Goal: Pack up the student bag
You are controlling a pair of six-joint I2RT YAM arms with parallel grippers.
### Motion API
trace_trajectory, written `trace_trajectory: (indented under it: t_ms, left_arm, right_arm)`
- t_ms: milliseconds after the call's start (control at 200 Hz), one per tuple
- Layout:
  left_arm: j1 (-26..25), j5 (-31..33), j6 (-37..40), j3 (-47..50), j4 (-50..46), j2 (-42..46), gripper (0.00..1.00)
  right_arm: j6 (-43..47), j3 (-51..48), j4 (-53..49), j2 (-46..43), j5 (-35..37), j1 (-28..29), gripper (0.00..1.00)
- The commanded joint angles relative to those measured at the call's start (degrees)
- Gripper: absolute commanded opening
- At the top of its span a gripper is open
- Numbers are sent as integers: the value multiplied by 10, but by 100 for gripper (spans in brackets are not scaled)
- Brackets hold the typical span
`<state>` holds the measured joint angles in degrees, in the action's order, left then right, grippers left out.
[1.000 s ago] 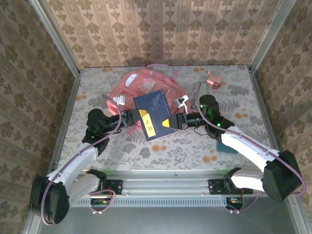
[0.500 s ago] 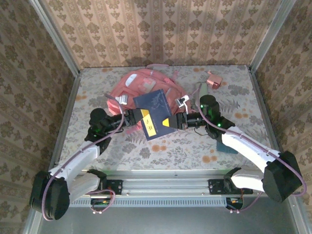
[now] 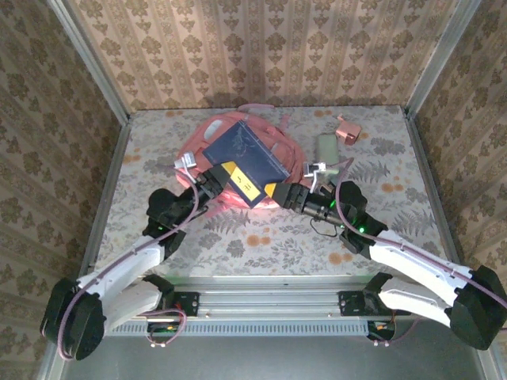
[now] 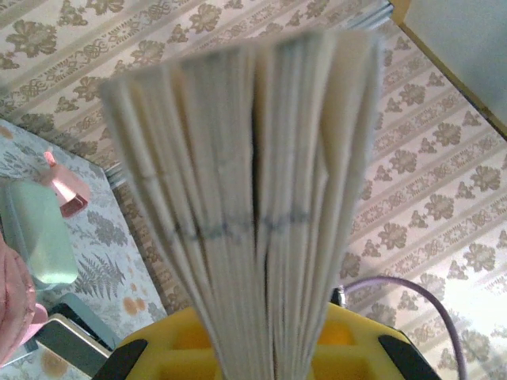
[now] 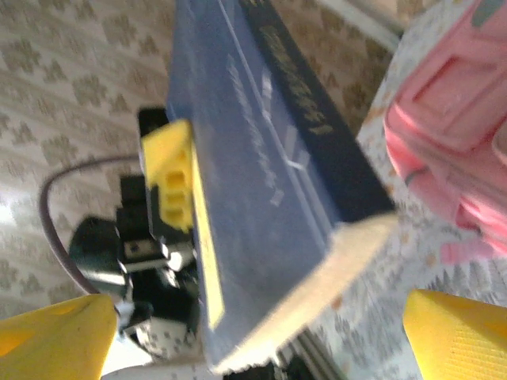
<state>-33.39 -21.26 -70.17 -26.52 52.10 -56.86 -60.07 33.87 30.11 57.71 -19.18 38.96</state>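
Note:
The student bag (image 3: 273, 141) lies pink and rumpled at the table's far middle. A thick dark-blue book (image 3: 247, 157) with a yellow label hangs tilted over the bag's near side. My left gripper (image 3: 224, 179) is shut on the middle of the book's near left edge. In the left wrist view the fanned page edges (image 4: 253, 190) rise from between the yellow fingers (image 4: 158, 352). My right gripper (image 3: 277, 192) stands open at the book's near right edge. Its yellow fingertips (image 5: 59, 332) sit wide on either side of the book (image 5: 269, 174), with the bag (image 5: 451, 111) behind.
A mint-green box (image 3: 327, 147) lies right of the bag, and a small pink box (image 3: 347, 129) sits behind it. Metal rails and papered walls bound the table on three sides. Bare patterned tabletop stretches along the near side.
The right gripper has opened and let go of the book. The left gripper has swung the book farther away, up over the bag.

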Motion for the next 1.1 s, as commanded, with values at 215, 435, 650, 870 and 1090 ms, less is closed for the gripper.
trace_trajectory:
  t_ms: [215,435,650,870,1090]
  left_arm:
    - [-38,70,-22,-10,128,-59,0]
    - [-50,94,-15,-3,126,-62,0]
    - [-59,97,-14,-4,129,-76,0]
    - [-57,89,-4,-4,93,-73,3]
    - [-12,82,154,-99,-391,13,53]
  right_arm:
    - [-71,19,152,71,119,28,94]
    - [-115,8,233,110,132,35,77]
    - [-114,15,248,129,145,40,39]
    - [-103,0,229,114,161,36,0]
    - [-58,-39,33,-25,193,-20,0]
